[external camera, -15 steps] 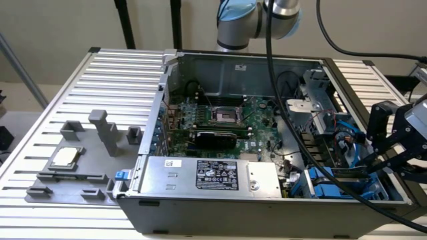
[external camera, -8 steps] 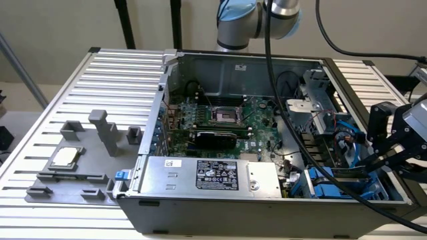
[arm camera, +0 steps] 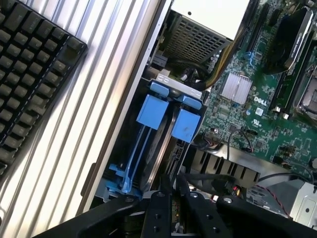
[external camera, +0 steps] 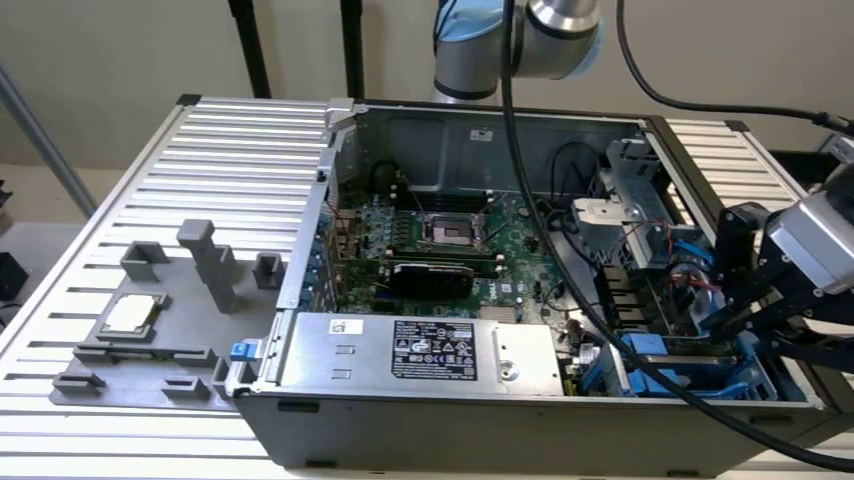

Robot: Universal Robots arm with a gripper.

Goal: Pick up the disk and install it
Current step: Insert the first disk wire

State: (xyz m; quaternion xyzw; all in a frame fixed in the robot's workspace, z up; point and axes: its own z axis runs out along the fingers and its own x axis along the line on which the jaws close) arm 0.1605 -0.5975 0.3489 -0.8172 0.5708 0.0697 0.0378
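An open computer case point(external camera: 400, 425) rests on a ribbed metal table point(external camera: 254, 130). The arm point(external camera: 534, 40) reaches over the case from behind, and its black cables point(external camera: 527, 200) hang down across the motherboard point(external camera: 441, 225).

At the exterior view's right we see the gripper point(external camera: 714, 330) lowered into the front corner of the case, at the blue drive cage point(external camera: 694, 385). The power supply point(external camera: 427, 350) lies just beside the cage, toward the exterior view's left.

In the wrist view we find the disk point(arm camera: 163, 146) standing on edge inside the cage. It is a grey slab between the two blue tabs point(arm camera: 187, 124) of its carrier. The gripper's two black fingers point(arm camera: 161, 191) are drawn almost together, with only a thin slit between them. They sit at the end of the disk nearest the camera. We cannot tell whether they pinch its edge or merely rest against it.

A black keyboard point(arm camera: 34, 74) lies on the table outside the case wall, well apart from the cage.

At the exterior view's left, a grey fixture point(external camera: 147, 375) on the table carries a small square chip point(external camera: 134, 312), far from the gripper.
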